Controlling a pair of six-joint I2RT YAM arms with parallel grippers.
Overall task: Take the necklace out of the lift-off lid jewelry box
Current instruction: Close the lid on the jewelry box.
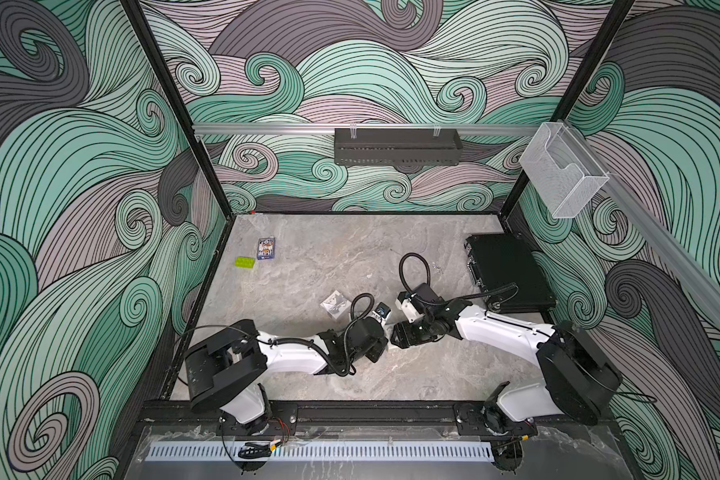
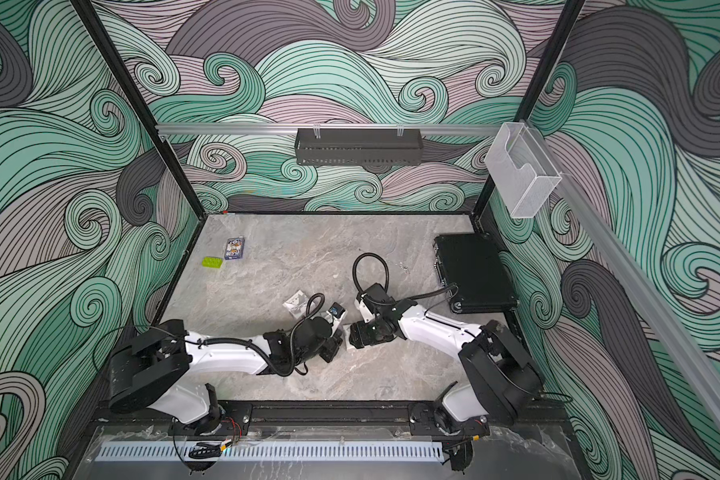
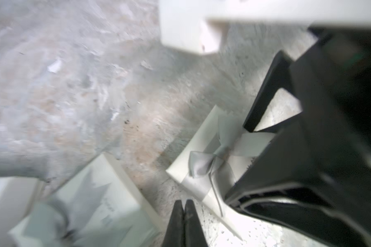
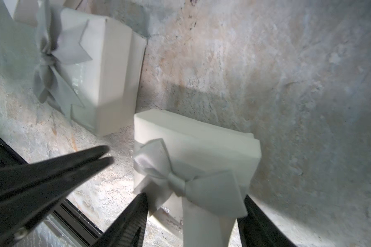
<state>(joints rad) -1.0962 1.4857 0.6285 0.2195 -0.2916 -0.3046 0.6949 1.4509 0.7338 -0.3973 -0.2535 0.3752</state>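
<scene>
Right gripper (image 4: 196,196) has its fingers spread wide and placed on either side of the white jewelry box (image 4: 201,145), but it isn't gripping the box yet, with the grey bow (image 4: 176,179) sitting right between the fingers. The left gripper (image 4: 108,154) is pinched fully together with nothing in it, tips just beside the box over the table (image 4: 287,85). I can't spot the necklace. There are a few tiny shiny specks on the table toward the black case (image 1: 508,270), but they're way too small to call. The lid (image 3: 199,141) looks like it's on, so my read is the necklace is inside and this is the get-the-lid-off step. Can't tell if the right fingers will close on the base or on the lid's skirt, and that matters a lot: squeeze the lid walls and you just clamp it onto the base. So I'd keep the right grip low and gentle, since it looks like thin card that would dent easily. The left has to open up before it can do anything useful. Then I'd take the lid by its opposite edges rather than the bow, because ribbon is floppy and would probably just stretch or slip. Pull straight up, no twisting, or the whole box comes along. Also watch the second box (image 4: 111,74), which also has a bow and sits near the left fingers, easy to bump while opening. Once the lid's off, go slow, as a chain could snag on the insert
</scene>
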